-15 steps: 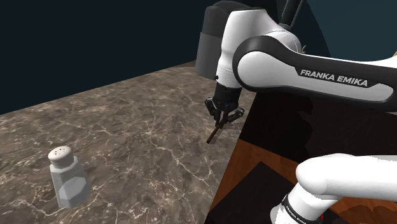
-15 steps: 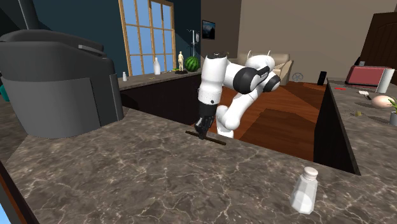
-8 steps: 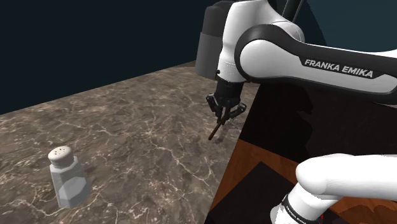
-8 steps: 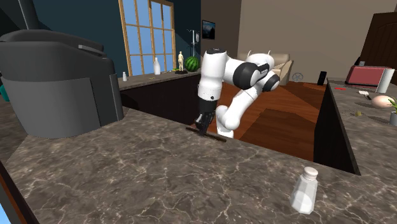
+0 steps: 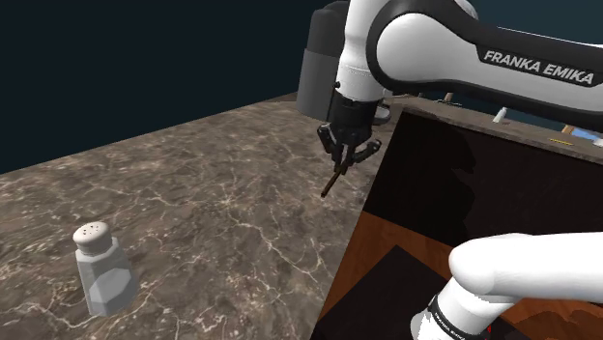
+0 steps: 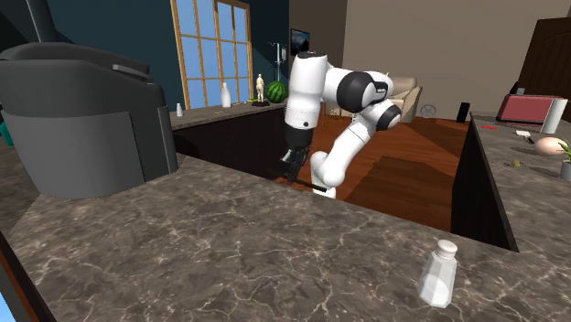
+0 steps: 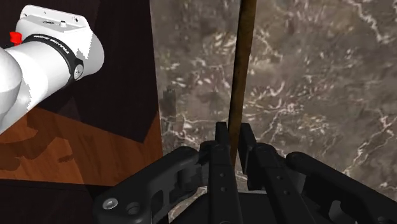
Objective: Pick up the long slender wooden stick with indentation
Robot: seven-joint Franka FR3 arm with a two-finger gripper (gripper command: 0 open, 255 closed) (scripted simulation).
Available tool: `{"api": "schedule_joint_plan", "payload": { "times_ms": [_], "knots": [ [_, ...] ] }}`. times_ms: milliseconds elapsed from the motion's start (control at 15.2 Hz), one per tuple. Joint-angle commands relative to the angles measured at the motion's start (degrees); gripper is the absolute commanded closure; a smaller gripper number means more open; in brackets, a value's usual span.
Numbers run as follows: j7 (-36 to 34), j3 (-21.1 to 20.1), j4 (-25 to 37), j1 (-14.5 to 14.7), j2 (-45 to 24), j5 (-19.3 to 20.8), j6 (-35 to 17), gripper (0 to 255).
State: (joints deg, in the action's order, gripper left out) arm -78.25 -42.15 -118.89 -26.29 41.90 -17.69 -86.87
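Arm up since the frame 1.0 s ago: wrist higher, stick raised with it, now apparently just clear of the table; actual contact cannot be told. Shaker unchanged.

Shoulder view, near to far:
- White arm link at lower right, over the brown wood floor beyond the table edge.
- Salt shaker: pale grey, upright on the dark marbled table, perforated cap on. Contents not visible. Well apart from the stick.
- Jaws clenched on the stick near its middle, close to the table's edge. Stick is thin and brown, and is held roughly level, near end toward the shoulder view's left.
- Large grey appliance behind the arm at the table's far end, closed; nothing of its inside shows.

Wrist view: stick runs straight out from between the two black fingers, which press it from both sides. Marbled table lies behind it, and the floor and the arm's white base show off to one side of the table's edge.

Second exterior view: shaker nearest, alone on the table. Arm reaches down at the far edge. Appliance stands at that view's left. Window and watermelon are farthest back.
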Motion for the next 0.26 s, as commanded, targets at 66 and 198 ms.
{"api": "schedule_joint_plan", "payload": {
  "times_ms": [66,198],
  "knots": [
    [-0.04,0.40,2.71,-0.50,-0.87,0.66,1.95,255],
    [-0.05,0.42,2.86,-0.52,-0.91,0.69,2.05,255]
  ]
}}
